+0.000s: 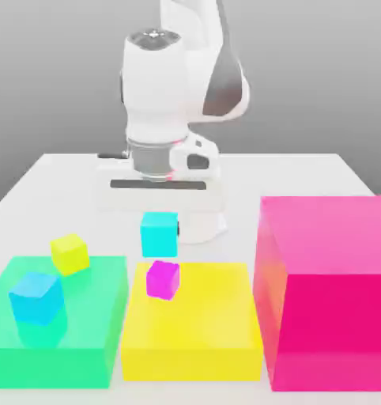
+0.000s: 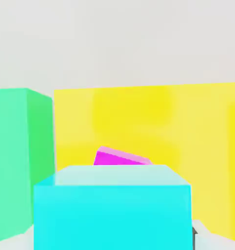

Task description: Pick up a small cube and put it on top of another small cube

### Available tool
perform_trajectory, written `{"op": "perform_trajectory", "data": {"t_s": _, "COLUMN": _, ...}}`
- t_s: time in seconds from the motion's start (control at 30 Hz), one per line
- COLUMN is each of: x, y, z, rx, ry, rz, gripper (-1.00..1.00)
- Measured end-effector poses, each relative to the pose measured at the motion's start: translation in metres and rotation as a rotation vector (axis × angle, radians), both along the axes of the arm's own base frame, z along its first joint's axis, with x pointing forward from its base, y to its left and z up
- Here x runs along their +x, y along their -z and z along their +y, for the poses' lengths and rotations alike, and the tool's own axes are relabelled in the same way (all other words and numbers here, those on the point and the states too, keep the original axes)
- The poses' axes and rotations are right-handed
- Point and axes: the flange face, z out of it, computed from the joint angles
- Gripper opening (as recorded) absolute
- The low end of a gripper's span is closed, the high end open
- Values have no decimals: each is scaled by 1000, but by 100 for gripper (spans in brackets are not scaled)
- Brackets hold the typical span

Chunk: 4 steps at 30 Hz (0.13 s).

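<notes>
The small turquoise cube [image 1: 159, 234] hangs in the air under the white hand, with my gripper [image 1: 160, 228] shut on it. The fingers are mostly hidden by the cube. Just below and in front of it in the exterior view, the small magenta cube [image 1: 162, 279] rests on the big yellow block [image 1: 201, 332], near that block's back left corner. The two cubes are apart. The hand view has the turquoise cube [image 2: 112, 210] very close, and the magenta cube [image 2: 120, 158] peeks out beyond it against the yellow block [image 2: 197, 127].
A big green block [image 1: 75, 332] on the exterior view's left carries a sky-blue small cube [image 1: 37, 297] and a yellow-green small cube [image 1: 69, 253]. A huge pink block [image 1: 328, 293] stands at the right. All sit on a white table [image 1: 304, 170].
</notes>
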Motion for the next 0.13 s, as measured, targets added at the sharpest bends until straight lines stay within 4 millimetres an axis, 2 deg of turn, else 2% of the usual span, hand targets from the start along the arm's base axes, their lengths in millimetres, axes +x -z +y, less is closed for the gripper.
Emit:
{"op": "perform_trajectory", "data": {"t_s": 0.03, "x": -1, "y": 9, "z": 0, "rx": 0, "ry": 0, "rz": 0, "gripper": 100}}
{"op": "perform_trajectory", "data": {"t_s": 0.13, "x": -1, "y": 9, "z": 0, "rx": 0, "ry": 0, "rz": 0, "gripper": 100}}
